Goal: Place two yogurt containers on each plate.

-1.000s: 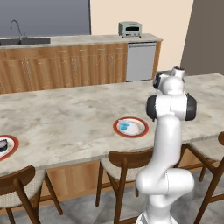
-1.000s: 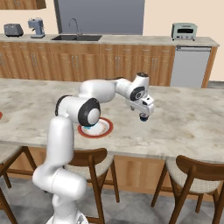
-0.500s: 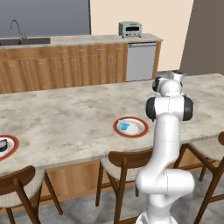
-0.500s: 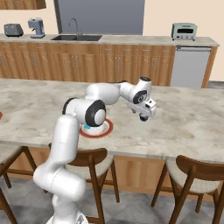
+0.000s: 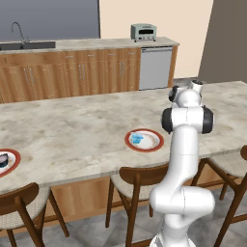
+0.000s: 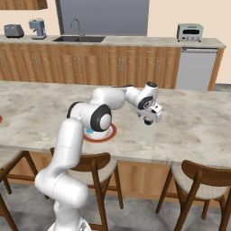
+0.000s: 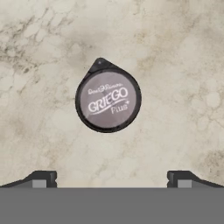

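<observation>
While end effector [image 7: 108, 178] hovers open, yogurt cup [image 7: 107, 99] sits centred below.

Your pincer [image 7: 109, 179] hangs w/ tips spread wide over a yogurt cup [image 7: 108, 100]; bare desk [image 7: 175, 65] all round it, nothing beside it. Plate [image 6: 110, 133] sits well apart, behind the arm.

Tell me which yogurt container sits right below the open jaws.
The dark round cup with the pale "Griego" lid, alone on the bare counter. The light blue boxy one lies on the near plate; another dark cup sits on the far-left plate.
</observation>
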Controlling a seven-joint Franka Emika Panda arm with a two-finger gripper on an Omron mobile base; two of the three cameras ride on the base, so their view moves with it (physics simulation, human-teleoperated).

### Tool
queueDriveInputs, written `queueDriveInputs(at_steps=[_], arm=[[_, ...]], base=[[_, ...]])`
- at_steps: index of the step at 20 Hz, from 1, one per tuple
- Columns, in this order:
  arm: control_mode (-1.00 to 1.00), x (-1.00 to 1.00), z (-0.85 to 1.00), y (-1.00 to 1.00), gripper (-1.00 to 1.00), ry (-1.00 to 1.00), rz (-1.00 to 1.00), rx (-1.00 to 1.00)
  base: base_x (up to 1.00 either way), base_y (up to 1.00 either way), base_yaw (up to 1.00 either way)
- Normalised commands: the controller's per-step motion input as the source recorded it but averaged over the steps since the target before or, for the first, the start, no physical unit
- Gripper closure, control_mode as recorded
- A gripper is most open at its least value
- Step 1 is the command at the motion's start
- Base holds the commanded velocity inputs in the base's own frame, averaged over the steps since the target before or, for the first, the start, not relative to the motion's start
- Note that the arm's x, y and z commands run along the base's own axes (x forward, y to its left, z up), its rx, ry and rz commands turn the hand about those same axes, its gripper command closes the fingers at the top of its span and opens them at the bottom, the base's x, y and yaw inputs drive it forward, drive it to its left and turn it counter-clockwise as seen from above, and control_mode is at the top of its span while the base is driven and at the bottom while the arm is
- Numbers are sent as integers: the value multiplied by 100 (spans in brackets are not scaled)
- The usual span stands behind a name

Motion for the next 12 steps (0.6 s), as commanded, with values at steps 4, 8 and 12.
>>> queueDriveInputs(at_steps=[4, 8, 12], arm=[[-100, 15, -16, 0, -100, -6, 0, 0], [-100, 12, -7, 0, -100, -1, 0, 0], [-100, 14, 0, -2, -100, 0, 0, 0]], base=[[0, 0, 0], [0, 0, 0], [0, 0, 0]])
